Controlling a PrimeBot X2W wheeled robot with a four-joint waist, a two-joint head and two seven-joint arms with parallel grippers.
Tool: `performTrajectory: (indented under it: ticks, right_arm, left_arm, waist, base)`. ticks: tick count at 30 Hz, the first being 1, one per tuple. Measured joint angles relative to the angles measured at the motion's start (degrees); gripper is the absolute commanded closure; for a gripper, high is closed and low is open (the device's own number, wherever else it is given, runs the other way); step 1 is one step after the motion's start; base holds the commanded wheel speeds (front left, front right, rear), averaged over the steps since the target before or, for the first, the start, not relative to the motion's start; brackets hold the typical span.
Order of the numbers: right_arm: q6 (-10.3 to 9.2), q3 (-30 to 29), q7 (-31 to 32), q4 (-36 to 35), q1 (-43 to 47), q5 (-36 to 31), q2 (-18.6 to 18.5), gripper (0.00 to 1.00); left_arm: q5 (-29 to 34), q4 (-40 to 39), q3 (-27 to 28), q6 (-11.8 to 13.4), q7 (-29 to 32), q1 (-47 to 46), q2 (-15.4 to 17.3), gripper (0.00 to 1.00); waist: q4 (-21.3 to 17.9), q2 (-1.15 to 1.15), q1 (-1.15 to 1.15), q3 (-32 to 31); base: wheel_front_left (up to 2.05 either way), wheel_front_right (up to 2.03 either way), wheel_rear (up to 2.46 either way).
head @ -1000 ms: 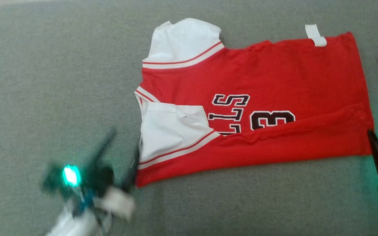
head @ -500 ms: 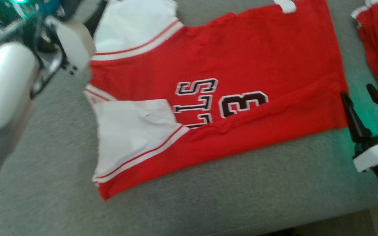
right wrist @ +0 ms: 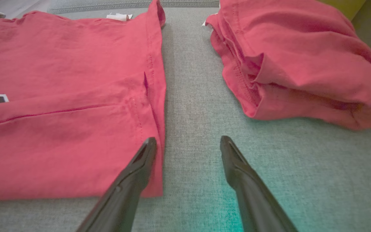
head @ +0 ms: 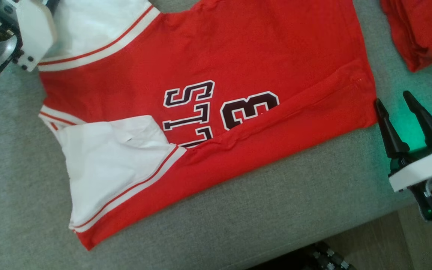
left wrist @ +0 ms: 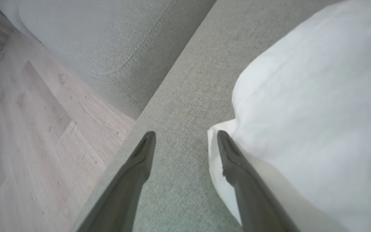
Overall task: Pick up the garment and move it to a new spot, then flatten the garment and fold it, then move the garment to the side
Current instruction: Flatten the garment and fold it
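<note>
The garment (head: 216,63), a red jersey with white sleeves and dark lettering, lies spread flat on the grey sofa cushion (head: 283,210), its near long edge folded over. My left gripper (left wrist: 186,133) is open at the far white sleeve (left wrist: 301,112), one finger over the sleeve's edge and the other over bare cushion. Its white wrist housing (head: 32,33) sits at the top left of the head view. My right gripper (head: 393,98) stands open and empty at the hem's near corner (right wrist: 153,129), its left finger beside the hem.
A pile of other red garments (head: 422,30) lies on the cushion just right of the hem (right wrist: 301,64). The cushion's front edge and wooden floor (head: 399,240) lie at the lower right. Beyond the left gripper the cushion ends at floor (left wrist: 27,112).
The head camera has shifted. My left arm has gone from the near sleeve at the lower left to the far sleeve at the upper left. The right gripper stays by the hem corner.
</note>
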Motion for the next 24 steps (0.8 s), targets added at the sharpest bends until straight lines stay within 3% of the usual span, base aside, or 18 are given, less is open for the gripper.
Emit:
performTrajectory:
  ticks: [9,10,11,12,18,24]
  right_arm:
    - [0.00,1.15,-1.22,1.70,-1.47,0.16,0.31,0.00]
    - [0.00,1.29,-1.23,1.90,-1.60,0.16,0.31,0.00]
    - [0.00,1.42,-1.26,2.03,-1.80,0.16,0.31,0.00]
    - [-0.01,1.48,-1.30,2.15,-2.11,0.18,0.31,0.00]
    - [-0.01,2.20,-1.81,1.88,-4.01,0.26,-0.24,0.00]
    - [0.00,1.70,-0.87,-1.04,-8.36,1.92,-3.91,0.00]
  left_arm:
    - [-4.99,0.87,-7.98,0.00,0.18,-3.74,1.80,0.00]
    - [-5.67,0.82,-8.82,0.00,0.18,-4.21,1.97,0.18]
    - [-6.31,0.67,-9.65,0.00,0.16,-4.57,2.16,0.66]
    - [-6.91,0.44,-10.38,0.00,0.13,-4.85,2.32,1.00]
    - [-8.89,0.19,-14.14,0.00,-0.29,-7.22,2.77,1.00]
    - [-8.87,0.53,-15.71,0.00,-4.10,-8.91,2.55,1.00]
  waist:
    - [-0.73,0.00,-0.01,1.11]
    - [-0.80,0.00,-0.01,1.20]
    - [-0.86,0.00,-0.02,1.31]
    - [-0.93,0.00,-0.02,1.46]
    - [-0.74,0.00,-0.01,2.26]
    - [1.35,0.00,-0.01,2.13]
  base:
    - [0.00,0.00,0.00]
    - [0.00,0.00,0.00]
    - [0.00,0.00,0.00]
    - [0.00,0.00,0.00]
    - [0.00,0.00,0.00]
    - [0.00,0.00,0.00]
